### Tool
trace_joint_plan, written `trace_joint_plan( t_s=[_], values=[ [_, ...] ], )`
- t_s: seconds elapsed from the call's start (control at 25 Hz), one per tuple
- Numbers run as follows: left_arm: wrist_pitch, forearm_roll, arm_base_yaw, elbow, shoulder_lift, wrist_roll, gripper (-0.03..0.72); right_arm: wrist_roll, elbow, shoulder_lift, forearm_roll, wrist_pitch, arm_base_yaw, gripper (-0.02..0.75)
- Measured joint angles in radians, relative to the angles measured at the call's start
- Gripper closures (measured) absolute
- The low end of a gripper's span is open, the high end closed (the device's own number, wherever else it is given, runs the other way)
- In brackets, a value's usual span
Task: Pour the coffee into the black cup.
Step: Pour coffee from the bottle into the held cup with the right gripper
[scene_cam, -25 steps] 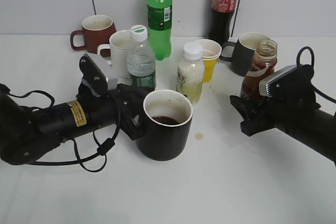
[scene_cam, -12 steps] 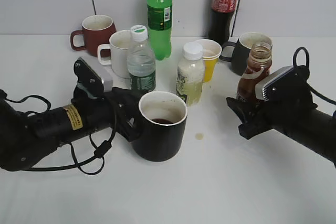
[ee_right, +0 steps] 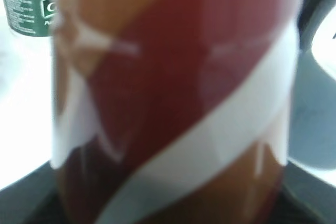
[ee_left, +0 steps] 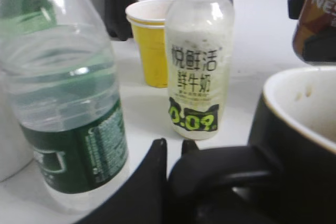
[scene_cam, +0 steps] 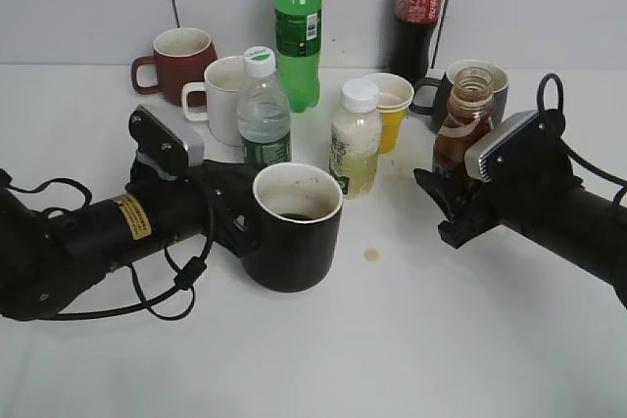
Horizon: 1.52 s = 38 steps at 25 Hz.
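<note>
The black cup (scene_cam: 294, 232) stands at the table's middle, white inside, with a little dark liquid at the bottom. My left gripper (scene_cam: 238, 217) is shut on its black loop handle; the left wrist view shows the fingers (ee_left: 173, 148) at the handle and the cup's rim (ee_left: 294, 85) at right. The coffee bottle (scene_cam: 460, 129), brown with a white swirl and no cap, is upright in my shut right gripper (scene_cam: 446, 198), to the right of the cup and apart from it. It fills the right wrist view (ee_right: 173, 103).
Behind the cup stand a water bottle (scene_cam: 263, 110), a white mug (scene_cam: 225, 90), a milk bottle (scene_cam: 356, 139) and a yellow cup (scene_cam: 390, 110). Farther back are a reddish-brown mug (scene_cam: 181, 56), green bottle (scene_cam: 297, 31), cola bottle (scene_cam: 416, 12) and dark grey mug (scene_cam: 500, 90). A brown drop (scene_cam: 371, 255) lies right of the cup.
My left gripper has drawn the black cup a little to the left and back. My right gripper has moved the coffee bottle left and away, holding it upright.
</note>
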Motion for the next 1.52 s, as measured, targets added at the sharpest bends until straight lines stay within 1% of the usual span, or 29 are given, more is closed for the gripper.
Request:
trace_joint_plan(
  t_s=[0.24, 0.36, 0.56, 0.8, 0.96, 1.12, 1.32, 1.52],
  values=[
    [0.005, -0.010, 0.013, 0.000, -0.024, 0.023, 0.639, -0.051, -0.057, -0.052, -0.029, 0.012, 0.004, 0.234],
    [-0.001, -0.017, 0.017, 0.000, -0.047, 0.036, 0.640, -0.116, -0.084, -0.081, -0.017, 0.039, 0.030, 0.234],
    [0.001, -0.011, 0.018, 0.001, -0.053, 0.039, 0.640, -0.305, -0.146, -0.107, 0.061, 0.148, 0.132, 0.234],
    [0.000, 0.004, 0.018, 0.002, -0.081, 0.041, 0.640, -0.533, -0.164, -0.113, 0.160, 0.157, 0.203, 0.234],
    [-0.001, 0.034, 0.018, 0.002, -0.082, 0.041, 0.640, -0.653, -0.164, -0.115, 0.212, 0.156, 0.209, 0.234],
    [-0.001, 0.045, 0.018, 0.002, -0.082, 0.041, 0.640, -0.743, -0.164, -0.115, 0.235, 0.141, 0.209, 0.234],
    [-0.001, 0.069, 0.018, 0.001, -0.082, 0.041, 0.640, -0.829, -0.164, -0.115, 0.240, 0.102, 0.209, 0.234],
    [0.000, 0.083, 0.000, -0.029, -0.082, 0.041, 0.640, -0.900, -0.174, -0.115, 0.243, 0.085, 0.209, 0.234]
  ],
)
